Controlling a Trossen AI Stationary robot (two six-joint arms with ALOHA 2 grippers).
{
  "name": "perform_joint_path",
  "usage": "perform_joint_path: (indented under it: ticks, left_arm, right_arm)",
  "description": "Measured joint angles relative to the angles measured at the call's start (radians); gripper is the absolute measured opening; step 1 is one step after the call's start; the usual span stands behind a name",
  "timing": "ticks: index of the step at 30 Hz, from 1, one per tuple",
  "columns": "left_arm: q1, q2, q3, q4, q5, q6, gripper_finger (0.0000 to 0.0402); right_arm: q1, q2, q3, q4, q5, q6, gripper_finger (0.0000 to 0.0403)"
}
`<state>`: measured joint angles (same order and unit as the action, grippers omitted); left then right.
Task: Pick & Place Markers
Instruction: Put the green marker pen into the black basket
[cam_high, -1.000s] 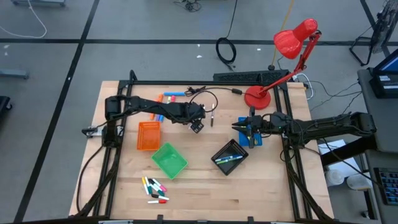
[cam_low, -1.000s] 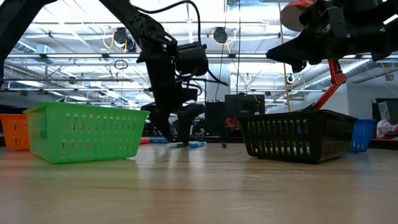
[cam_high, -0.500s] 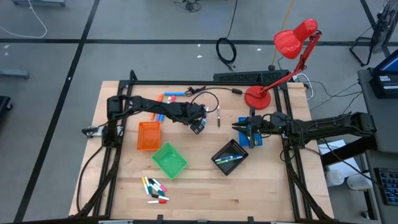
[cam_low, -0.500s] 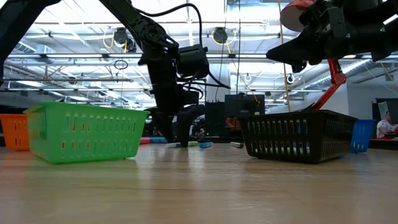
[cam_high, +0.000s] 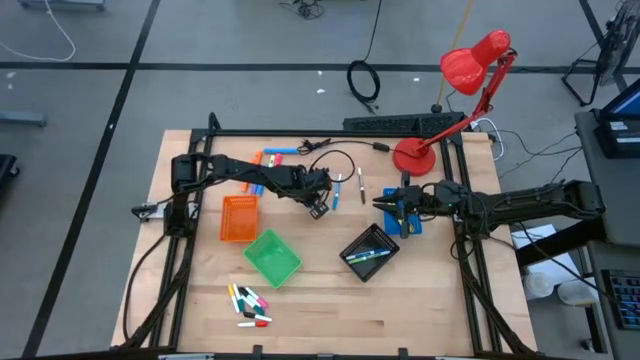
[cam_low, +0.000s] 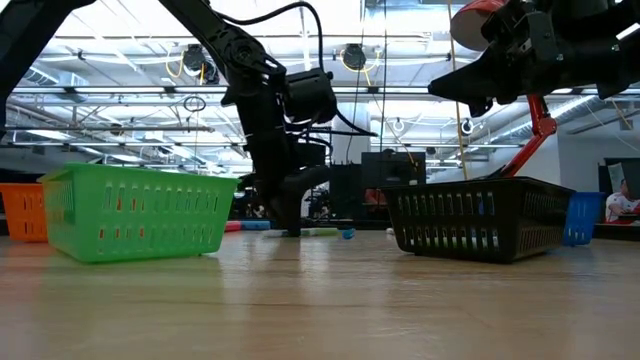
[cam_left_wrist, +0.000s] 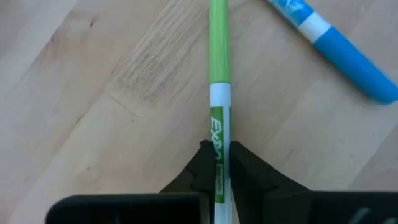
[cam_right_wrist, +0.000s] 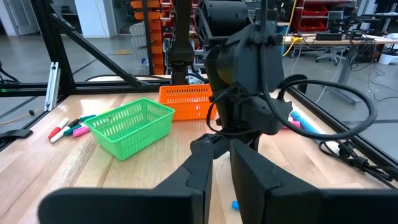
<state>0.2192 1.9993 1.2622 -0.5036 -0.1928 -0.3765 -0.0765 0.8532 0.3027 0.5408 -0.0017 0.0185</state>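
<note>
A thin green marker (cam_left_wrist: 219, 74) lies on the wooden table (cam_high: 420, 300) near its middle, and my left gripper (cam_left_wrist: 217, 149) is shut on it; the low view shows the gripper (cam_low: 290, 228) down at the tabletop. A blue marker (cam_left_wrist: 348, 56) lies just beyond it. Several more markers lie at the near left (cam_high: 248, 303) and by the far edge (cam_high: 272, 155). My right gripper (cam_high: 380, 203) hovers shut and holds nothing, above the blue tray (cam_high: 408, 222). My left gripper pinches the green marker's white labelled barrel (cam_left_wrist: 217, 134) between its two fingers. The fingers come steeply from above and lie across the marker. The marker lies flat on the table, its green end reaching out ahead of the fingers.
An orange tray (cam_high: 238, 217), a green tray (cam_high: 272, 257) and a black tray (cam_high: 369, 252) holding markers stand on the near half. A red desk lamp (cam_high: 470, 75) and a black cable (cam_high: 335, 160) are at the far side. Bare wood lies along the near right.
My left gripper has shut on the green marker at the tabletop, rolling a little as it did. The blue marker beside it has slid a short way toward the table's right edge.
</note>
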Motion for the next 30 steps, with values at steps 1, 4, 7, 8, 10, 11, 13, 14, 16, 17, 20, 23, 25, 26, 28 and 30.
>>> perform_joint_path:
  ticks: [1,4,7,8,10,11,13,14,16,17,20,23,25,26,28,30]
  left_arm:
    - [0.0,-0.015,-0.001,-0.003,-0.002,0.015,0.0029]
    - [0.001,-0.077,-0.006,-0.022,-0.034,0.058,0.0029]
    - [-0.012,-0.158,0.0,0.001,-0.096,0.097,0.0029]
    - [-0.018,-0.184,0.0,0.003,-0.11,0.122,0.0029]
    - [-0.036,-0.227,-0.001,0.015,-0.136,0.186,0.0029]
    - [-0.047,-0.25,-0.001,0.04,-0.143,0.224,0.0029]
    - [-0.069,-0.292,-0.001,0.091,-0.145,0.309,0.0029]
    - [-0.08,-0.307,0.001,0.131,-0.133,0.361,0.0029]
    - [-0.097,-0.329,-0.014,0.233,-0.075,0.454,0.0029]
    - [-0.101,-0.338,-0.029,0.293,-0.033,0.487,0.0029]
    - [-0.094,-0.349,-0.075,0.503,0.103,0.534,0.0029]
    - [-0.083,-0.348,-0.117,0.651,0.256,0.535,0.0028]
    - [-0.082,-0.348,-0.135,0.718,0.335,0.537,0.0028]
    - [-0.084,-0.349,-0.142,0.743,0.354,0.542,0.0028]
    - [-0.084,-0.35,-0.155,0.767,0.361,0.552,0.0028]
    - [-0.08,-0.349,-0.158,0.763,0.36,0.556,0.0028]
  right_arm:
    - [0.0,0.0,0.0,0.0,0.0,0.0,0.0048]
    - [0.0,0.0,0.0,0.0,0.0,0.0,0.0047]
    - [0.0,0.0,0.0,0.0,0.0,0.0,0.0047]
    - [0.0,0.0,0.0,-0.001,0.0,0.0,0.0047]
    - [0.0,0.0,0.0,-0.005,0.001,-0.001,0.0047]
    - [0.0,0.002,0.0,-0.003,0.005,-0.006,0.0048]
    - [0.0,0.008,0.0,-0.003,0.035,-0.014,0.0047]
    - [0.0,0.014,0.0,-0.003,0.061,-0.014,0.0048]
    - [0.0,0.03,0.0,-0.009,0.112,-0.013,0.0049]
    - [-0.001,0.044,0.0,-0.005,0.138,-0.013,0.005]
    - [-0.001,0.087,0.0,0.003,0.202,-0.032,0.0057]
    - [-0.001,0.143,0.0,0.058,0.235,-0.035,0.007]
    - [-0.001,0.192,0.0,0.15,0.232,-0.034,0.0088]
    - [-0.001,0.216,0.0,0.204,0.222,-0.033,0.0099]
    - [-0.002,0.272,0.0,0.333,0.184,-0.032,0.0128]
    - [-0.002,0.324,0.0,0.472,0.169,-0.031,0.016]
